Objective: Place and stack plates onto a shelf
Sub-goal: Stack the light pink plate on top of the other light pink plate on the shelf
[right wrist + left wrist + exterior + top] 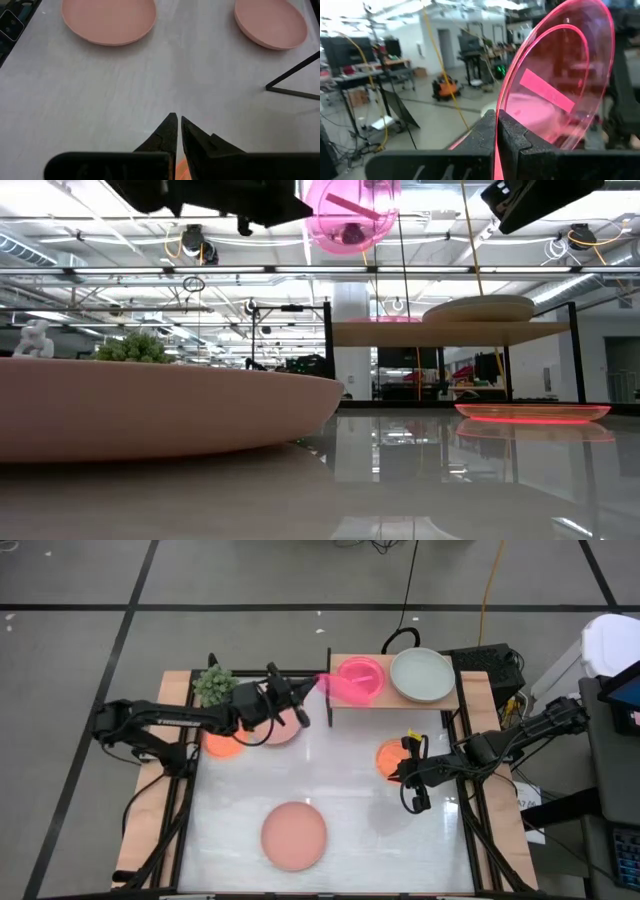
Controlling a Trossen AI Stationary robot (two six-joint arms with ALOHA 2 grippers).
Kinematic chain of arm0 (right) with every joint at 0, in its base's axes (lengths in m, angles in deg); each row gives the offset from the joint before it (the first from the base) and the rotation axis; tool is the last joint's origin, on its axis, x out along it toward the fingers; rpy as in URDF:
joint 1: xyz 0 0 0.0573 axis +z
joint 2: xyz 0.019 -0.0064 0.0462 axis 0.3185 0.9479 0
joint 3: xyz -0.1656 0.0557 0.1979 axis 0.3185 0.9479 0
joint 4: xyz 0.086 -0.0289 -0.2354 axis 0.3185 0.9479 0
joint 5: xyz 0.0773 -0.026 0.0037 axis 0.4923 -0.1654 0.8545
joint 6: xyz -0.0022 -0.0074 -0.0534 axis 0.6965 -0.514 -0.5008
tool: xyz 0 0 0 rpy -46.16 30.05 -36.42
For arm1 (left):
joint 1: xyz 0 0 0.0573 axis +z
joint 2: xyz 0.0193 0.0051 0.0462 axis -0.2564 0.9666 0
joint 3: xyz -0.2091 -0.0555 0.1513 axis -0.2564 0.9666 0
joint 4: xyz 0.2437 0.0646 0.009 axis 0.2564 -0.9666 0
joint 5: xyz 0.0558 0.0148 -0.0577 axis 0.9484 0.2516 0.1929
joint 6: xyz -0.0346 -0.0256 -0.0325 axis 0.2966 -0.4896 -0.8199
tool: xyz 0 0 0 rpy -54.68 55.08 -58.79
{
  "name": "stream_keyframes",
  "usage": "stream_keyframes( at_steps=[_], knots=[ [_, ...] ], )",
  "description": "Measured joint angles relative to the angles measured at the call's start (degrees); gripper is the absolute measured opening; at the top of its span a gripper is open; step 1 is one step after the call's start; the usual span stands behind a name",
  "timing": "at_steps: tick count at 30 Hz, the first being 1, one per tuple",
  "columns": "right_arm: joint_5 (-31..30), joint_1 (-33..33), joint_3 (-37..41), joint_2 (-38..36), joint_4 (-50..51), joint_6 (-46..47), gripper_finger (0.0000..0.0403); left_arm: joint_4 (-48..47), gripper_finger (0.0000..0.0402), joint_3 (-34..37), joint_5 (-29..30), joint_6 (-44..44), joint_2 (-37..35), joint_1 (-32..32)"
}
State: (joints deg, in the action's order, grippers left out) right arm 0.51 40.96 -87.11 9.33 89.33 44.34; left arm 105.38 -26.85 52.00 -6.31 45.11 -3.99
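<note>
No readable text or labels anywhere.

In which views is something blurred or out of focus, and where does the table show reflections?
Low view: the nearest salmon plate is large and soft-edged, and the glossy tabletop mirrors the ceiling lights and the orange plate. Left wrist view: the room behind the translucent pink plate is blurred. High view: the tabletop shows pale glare.

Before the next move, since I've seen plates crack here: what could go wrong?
The left jaws pinch only the rim of the tilted clear pink plate, so it might slip or swing. It hangs at the shelf edge, above a pink plate already there; lowered crooked, it could knock that one or the post. The right jaws, shut and empty, are well above the orange plate, too high to nudge it.
</note>
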Motion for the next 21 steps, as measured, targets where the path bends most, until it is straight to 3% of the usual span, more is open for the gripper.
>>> stream_keyframes(
  at_steps=[4, 9, 16, 21],
  knots=[
    [0.0, 0.0, 0.0, -0.1, 0.0, -0.4, 0.0008, 5.6, 0.0005, -0.2, 0.0, -0.4, 3.0, 1.8],
    [0.0, 0.0, 0.0, -0.5, -0.5, -2.1, 0.0008, 2.7, 0.0005, -6.9, 0.0, -0.5, 7.4, 3.0],
    [0.0, 0.0, 0.0, -1.8, -0.3, -1.6, 0.0008, -17.7, 0.0005, -22.3, -0.2, -4.6, 14.4, 5.0],
    [0.0, 1.3, 0.0, -2.9, 0.0, -0.8, 0.0008, -27.0, 0.0005, -30.5, -0.2, -8.9, 17.3, 7.0]
  ],
)
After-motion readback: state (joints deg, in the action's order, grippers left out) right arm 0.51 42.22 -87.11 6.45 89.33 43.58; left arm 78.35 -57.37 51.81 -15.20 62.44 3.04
